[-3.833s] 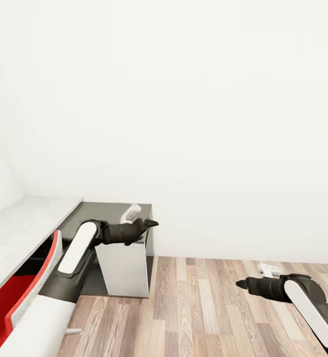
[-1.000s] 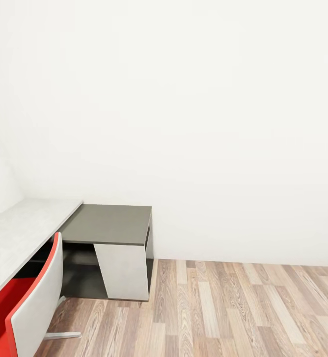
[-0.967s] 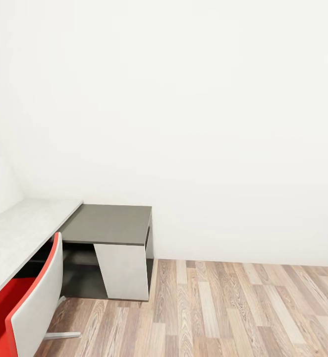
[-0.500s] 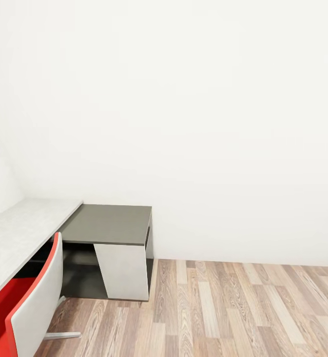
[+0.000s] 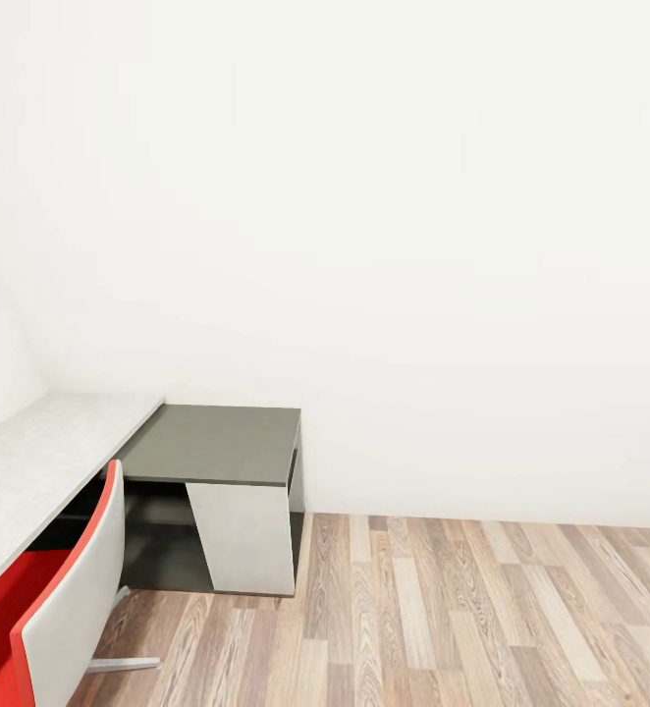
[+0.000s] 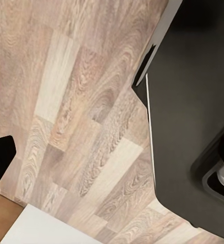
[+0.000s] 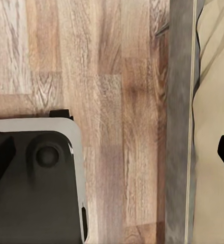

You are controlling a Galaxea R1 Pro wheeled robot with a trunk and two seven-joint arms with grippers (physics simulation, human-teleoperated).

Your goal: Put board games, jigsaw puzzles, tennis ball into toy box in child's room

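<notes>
Pale grey tabletop (image 5: 40,447) adjoins dark side table (image 5: 222,444); red chair (image 5: 50,599) beside it. Bed (image 7: 213,101) edge near right pincer; pincer states indiscernible.

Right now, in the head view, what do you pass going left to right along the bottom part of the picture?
Red chair → pale grey-white desk top → dark grey side table → its white panel → wood-plank floor, with the white wall behind all of them.

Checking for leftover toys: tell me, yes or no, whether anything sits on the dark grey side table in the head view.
No, the dark grey side table shows a bare top.
</notes>
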